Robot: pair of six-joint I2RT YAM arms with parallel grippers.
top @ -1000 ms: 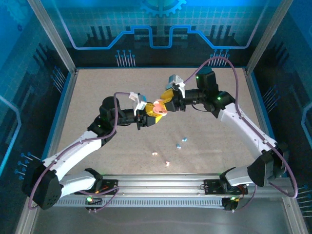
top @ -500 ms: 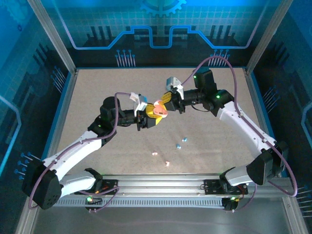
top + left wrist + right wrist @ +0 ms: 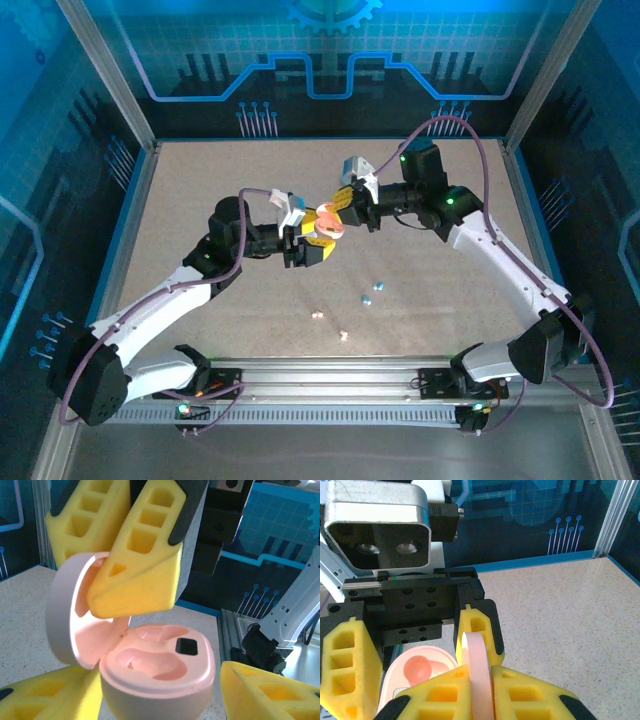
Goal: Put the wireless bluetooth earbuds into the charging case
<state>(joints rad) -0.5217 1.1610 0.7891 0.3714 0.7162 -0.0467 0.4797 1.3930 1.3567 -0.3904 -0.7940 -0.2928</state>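
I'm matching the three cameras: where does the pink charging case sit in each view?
Top external: pink charging case mid-table, where the two arms meet.
Left wrist: lower centre, its lid open at left.
Right wrist: bottom left, lid edge-on at bottom centre.
Shared landmark: the yellow foam pads clamping the lid.

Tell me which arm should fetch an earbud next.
Left, probably. The right gripper is shut on the lid of the pink case, so it is busy; the left gripper stands open around the case, free to reach the earbuds on the table.
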